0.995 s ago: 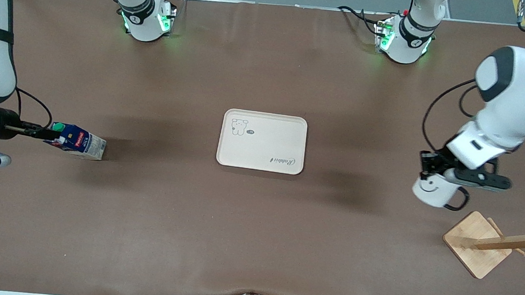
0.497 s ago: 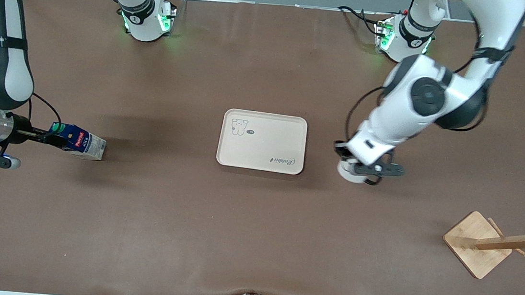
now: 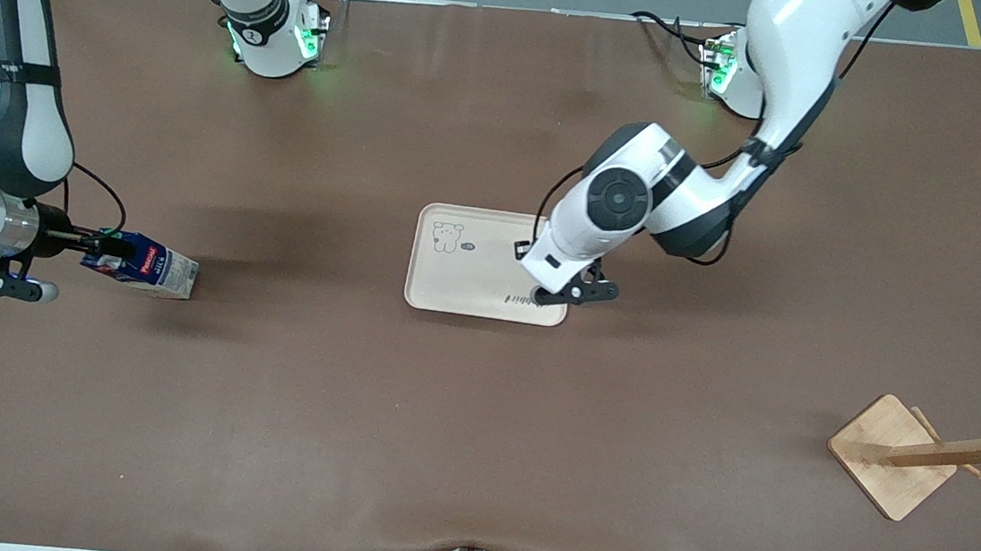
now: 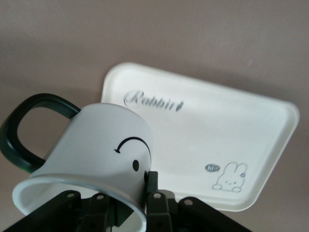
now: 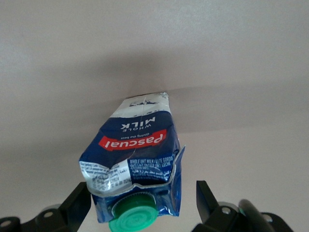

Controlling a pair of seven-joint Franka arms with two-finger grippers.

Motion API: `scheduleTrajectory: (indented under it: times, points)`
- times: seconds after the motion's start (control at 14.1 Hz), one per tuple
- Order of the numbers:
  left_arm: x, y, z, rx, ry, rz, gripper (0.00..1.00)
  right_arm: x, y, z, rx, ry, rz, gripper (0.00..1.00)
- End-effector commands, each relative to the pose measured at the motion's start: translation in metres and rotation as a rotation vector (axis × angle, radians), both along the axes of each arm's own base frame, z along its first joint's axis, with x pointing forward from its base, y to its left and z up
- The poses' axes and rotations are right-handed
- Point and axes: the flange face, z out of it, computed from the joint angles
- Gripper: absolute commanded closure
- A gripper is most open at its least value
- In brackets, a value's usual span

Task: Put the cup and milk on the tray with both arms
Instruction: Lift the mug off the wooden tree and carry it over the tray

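The white cup (image 4: 106, 140) with a smiley face and black handle is held tilted in my left gripper (image 4: 130, 198), which is shut on its rim. In the front view the left gripper (image 3: 546, 292) is over the cream tray (image 3: 473, 269), above the end with the script lettering, and the arm hides the cup. The tray also shows in the left wrist view (image 4: 217, 121). The dark-blue milk (image 3: 147, 266) stands upright toward the right arm's end of the table. My right gripper (image 3: 103, 248) is open around its green-capped end (image 5: 135, 212), with a gap beside one finger.
A wooden mug rack (image 3: 892, 454) with a square base stands toward the left arm's end of the table, nearer the front camera than the tray. Both arm bases (image 3: 271, 34) stand along the table's edge farthest from the front camera.
My left arm has carried the cup from beside the wooden rack across to above the tray's lettered end. My right gripper has edged closer along the milk's cap end.
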Motion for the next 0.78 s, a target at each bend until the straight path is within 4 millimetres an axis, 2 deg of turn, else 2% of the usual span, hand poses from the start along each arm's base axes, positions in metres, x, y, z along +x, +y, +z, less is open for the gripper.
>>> scheduleTrajectory:
  times: [0.0,0.07,0.21,0.36,0.43,0.57,0.64,0.71]
  points:
    - [-0.008,-0.009,-0.008,0.056,0.067,-0.026,1.0,-0.009,-0.001,0.005,0.01,-0.012,0.013,0.41]
    - [-0.011,-0.009,-0.017,0.072,0.094,-0.034,1.0,-0.009,-0.001,0.004,0.011,-0.01,0.013,0.57]
    - [-0.018,-0.023,-0.026,0.081,0.125,-0.059,1.0,-0.008,-0.001,0.005,0.012,-0.012,0.012,0.73]
    - [-0.025,-0.037,-0.037,0.085,0.138,-0.076,1.0,-0.006,0.001,0.009,0.01,-0.02,0.015,0.81]
    - [-0.028,-0.041,-0.044,0.092,0.149,-0.07,1.0,-0.003,0.002,0.015,0.009,-0.032,0.016,0.81]
    - [-0.024,-0.047,-0.047,0.087,0.145,-0.059,1.0,0.01,0.005,0.037,0.001,-0.075,0.027,0.81]
    - [-0.026,-0.05,-0.05,0.089,0.147,-0.068,1.0,0.015,0.012,0.044,0.001,-0.086,0.039,0.87]
    - [-0.026,-0.049,-0.057,0.095,0.156,-0.067,1.0,0.017,0.023,0.051,0.003,-0.082,0.056,1.0]
